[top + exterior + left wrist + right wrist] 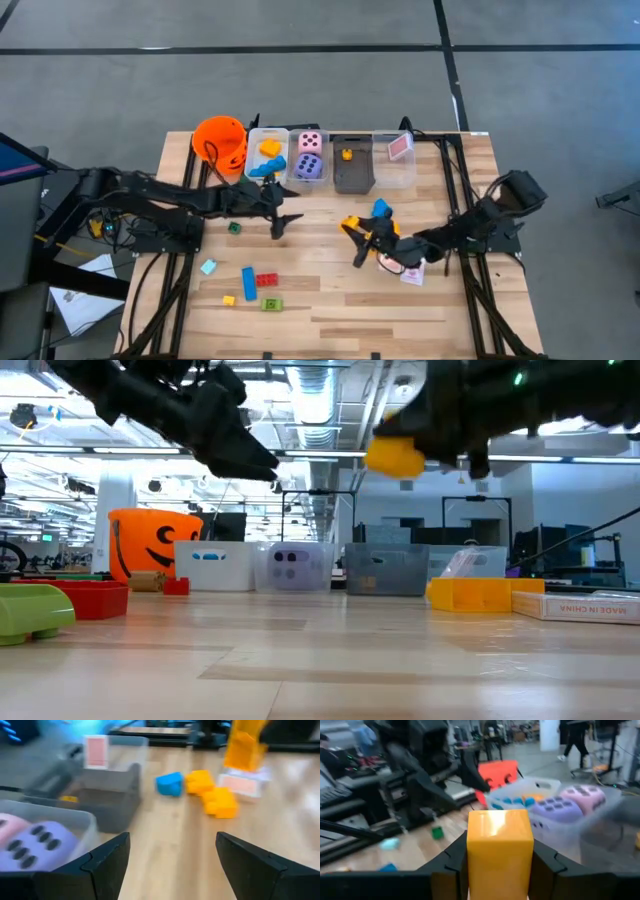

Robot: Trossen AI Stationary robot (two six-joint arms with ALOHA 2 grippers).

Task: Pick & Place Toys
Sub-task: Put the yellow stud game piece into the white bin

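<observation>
My right gripper (355, 238) is shut on a yellow block (500, 851) above the middle of the table; the low view (393, 457) shows the block well above the tabletop. My left gripper (287, 224) is open and empty, just left of centre, and faces the right gripper (172, 865). A blue block (381, 208), yellow blocks (386, 229) and a pink-white card (411, 272) lie on the table under the right arm. More small blocks (258, 283) lie at the near left. Two dotted dice (309, 155) sit in a clear bin. My right gripper pinches the yellow block by two opposite sides (470, 855) between its two fingers. The fingers come roughly level from the table's right side. The block is lifted clear of the table, with its broad face toward the wrist camera.
Along the far edge stand an orange bucket (220, 140), a clear bin with yellow and blue blocks (266, 158), the dice bin, a grey bin (352, 172) and a clear bin with a pink card (398, 150). Bare wood lies near the front edge.
</observation>
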